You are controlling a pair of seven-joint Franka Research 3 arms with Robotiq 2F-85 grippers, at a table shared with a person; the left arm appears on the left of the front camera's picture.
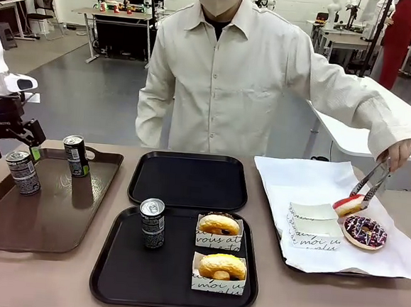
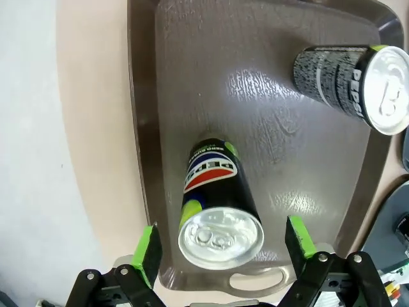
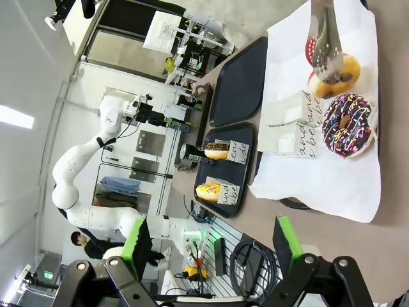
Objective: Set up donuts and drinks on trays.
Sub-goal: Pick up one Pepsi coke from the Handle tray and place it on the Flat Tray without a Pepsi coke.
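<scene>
1. Cans (image 2: pixel 220 211) number 3, all upright: 2 on the brown tray (image 1: pixel 51 219) at the left of the bench (image 1: pixel 32 278), 1 on the near black tray (image 1: pixel 117 274).
2. On the brown tray, the left can (image 1: pixel 22 172) stands near the left rim. The other can (image 1: pixel 75 155) stands farther back, apart from it.
3. The left jaws are spread wide above the left can, with a green pad (image 2: pixel 148 252) on either side of its silver top, neither touching it. They hold nothing.
4. The right jaws also stand wide, pads (image 3: pixel 285 238) with only air between them, high over the bench.
5. 2 black trays lie mid-bench, the far black tray (image 1: pixel 189 181) just behind the near tray.
6. The near black tray carries the 3rd can (image 1: pixel 151 222) left of middle and 2 donuts at its right, each in a white paper holder: a dark-topped donut (image 1: pixel 219 223) behind, a golden donut (image 1: pixel 221 266) in front.
7. At right, a white paper sheet (image 1: pixel 296 178) bears a paper holder (image 1: pixel 312 224) and, just beside it, a sprinkled chocolate donut (image 1: pixel 364 232).
8. A person's hand (image 1: pixel 403 151) holds tongs (image 1: pixel 370 182) gripping a pink-and-white donut (image 1: pixel 349 204) at the holder's right end.
</scene>
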